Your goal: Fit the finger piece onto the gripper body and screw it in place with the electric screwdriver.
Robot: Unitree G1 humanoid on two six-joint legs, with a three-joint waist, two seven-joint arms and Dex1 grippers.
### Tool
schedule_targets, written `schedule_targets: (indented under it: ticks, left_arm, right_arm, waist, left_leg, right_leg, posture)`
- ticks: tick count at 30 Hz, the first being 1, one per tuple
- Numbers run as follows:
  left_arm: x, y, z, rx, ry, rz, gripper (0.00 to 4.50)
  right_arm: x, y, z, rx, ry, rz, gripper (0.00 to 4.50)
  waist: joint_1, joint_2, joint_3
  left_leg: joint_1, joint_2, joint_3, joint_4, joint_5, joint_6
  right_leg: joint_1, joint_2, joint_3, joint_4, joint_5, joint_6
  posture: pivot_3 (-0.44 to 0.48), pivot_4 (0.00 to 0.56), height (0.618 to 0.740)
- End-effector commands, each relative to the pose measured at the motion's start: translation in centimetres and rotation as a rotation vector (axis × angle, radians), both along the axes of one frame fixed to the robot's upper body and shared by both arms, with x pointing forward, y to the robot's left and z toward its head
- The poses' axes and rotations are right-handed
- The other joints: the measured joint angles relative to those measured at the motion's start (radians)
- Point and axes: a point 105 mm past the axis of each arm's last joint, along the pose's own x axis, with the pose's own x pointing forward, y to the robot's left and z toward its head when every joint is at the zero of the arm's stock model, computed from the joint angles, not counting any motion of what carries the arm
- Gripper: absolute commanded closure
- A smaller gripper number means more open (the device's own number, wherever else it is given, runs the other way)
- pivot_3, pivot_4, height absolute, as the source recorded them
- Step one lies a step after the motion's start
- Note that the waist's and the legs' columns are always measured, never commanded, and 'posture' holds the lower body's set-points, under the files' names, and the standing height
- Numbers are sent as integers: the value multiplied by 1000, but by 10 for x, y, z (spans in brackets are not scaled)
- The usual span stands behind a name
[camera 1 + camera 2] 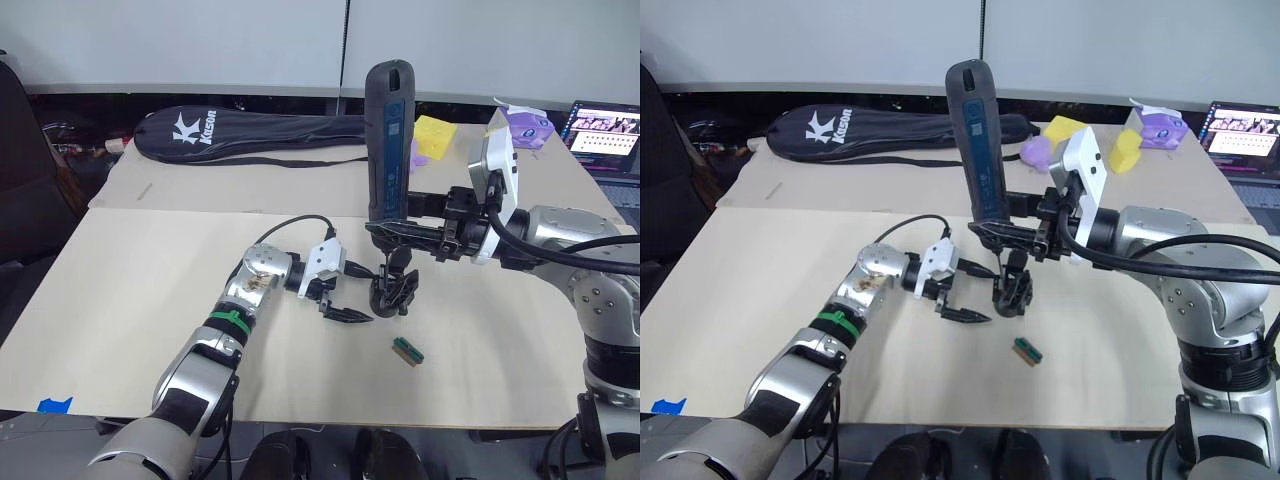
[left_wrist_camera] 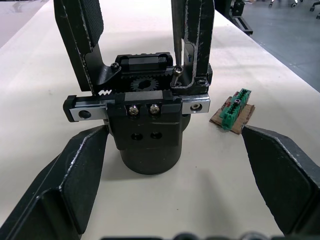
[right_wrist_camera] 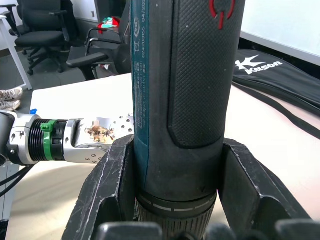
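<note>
Right gripper (image 1: 400, 232), at centre right of the head view, is clamped around the electric screwdriver (image 1: 388, 140), held upright with its bit down on a screw at the top of the gripper body (image 2: 145, 122). Left gripper (image 1: 347, 316), just left of centre, has its fingers spread wide with nothing between them, tips low beside the gripper body, which stands on the table (image 1: 150, 300) at frame centre. The finger piece (image 2: 82, 40) stands upright on the body; a green-and-brown block (image 1: 408, 350) lies close by, lower right.
</note>
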Motion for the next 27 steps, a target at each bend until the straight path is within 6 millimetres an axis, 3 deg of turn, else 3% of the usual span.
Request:
schedule_targets:
  ticks: [1,27]
  left_arm:
    - [1,-3,9,-16,-38,-12,0]
    - [0,-4,7,-18,-43,-14,0]
  right_arm:
    - [-10,-2,22,32,-91,10,2603]
    - [-12,-5,16,19,-90,3,2603]
  waist:
    - [0,0,0]
    - [0,0,0]
  left_leg:
    - [0,0,0,0,0,0]
    - [0,0,0,0,0,0]
  right_leg:
    - [0,0,0,0,0,0]
    - [0,0,0,0,0,0]
  posture:
    - [0,150,740]
    - [0,150,740]
